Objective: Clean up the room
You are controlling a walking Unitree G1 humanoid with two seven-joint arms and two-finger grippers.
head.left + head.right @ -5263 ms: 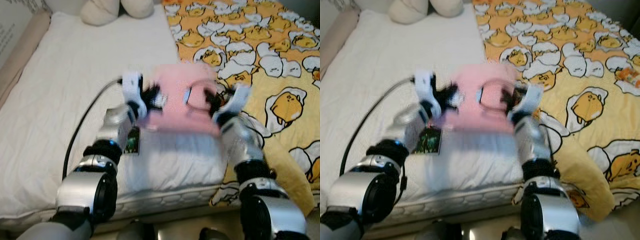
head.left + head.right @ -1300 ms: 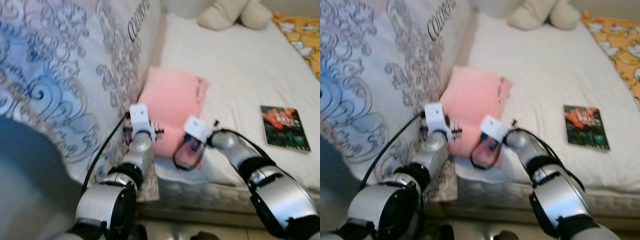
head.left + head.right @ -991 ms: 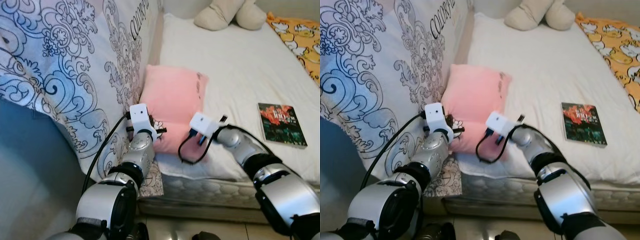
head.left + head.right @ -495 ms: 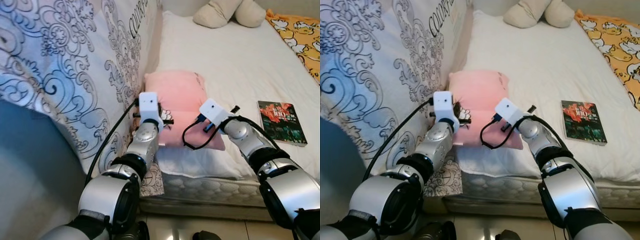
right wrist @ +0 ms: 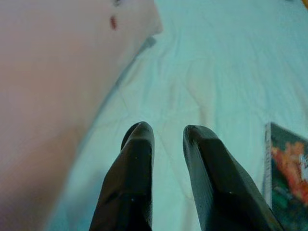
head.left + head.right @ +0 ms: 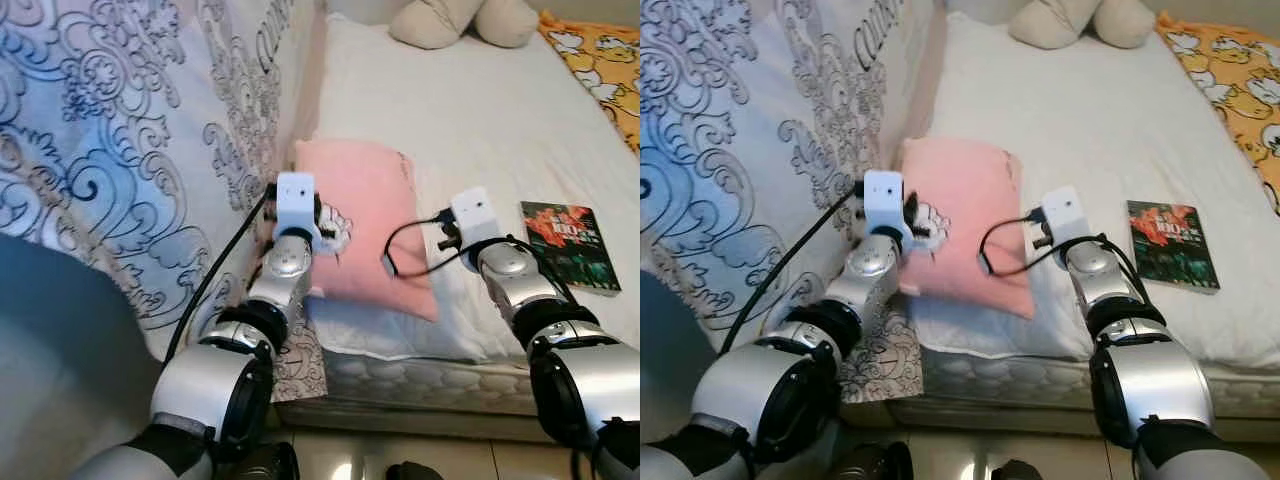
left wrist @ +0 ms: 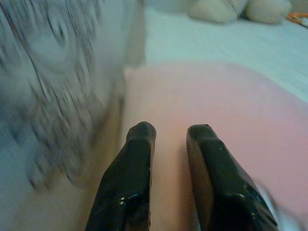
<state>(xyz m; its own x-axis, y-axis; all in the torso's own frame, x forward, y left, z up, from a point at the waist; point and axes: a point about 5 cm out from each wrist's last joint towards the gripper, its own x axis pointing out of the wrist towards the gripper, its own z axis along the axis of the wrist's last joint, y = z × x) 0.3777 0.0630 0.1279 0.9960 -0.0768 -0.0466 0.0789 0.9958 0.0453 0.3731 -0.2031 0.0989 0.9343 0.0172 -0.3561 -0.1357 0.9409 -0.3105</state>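
The pink pillow [image 6: 363, 225] lies on the bed [image 6: 470, 120] under the left hand [image 7: 169, 137], fingers slightly apart. The right hand [image 5: 166, 132], fingers likewise apart, hovers beside the pillow near a book [image 6: 568, 244].

White bed [image 6: 480, 110]; cream plush toy [image 6: 465, 20] at far end, yellow cartoon-print blanket [image 6: 600, 60] on right side, patterned fabric [image 6: 110, 150] hangs along left edge.
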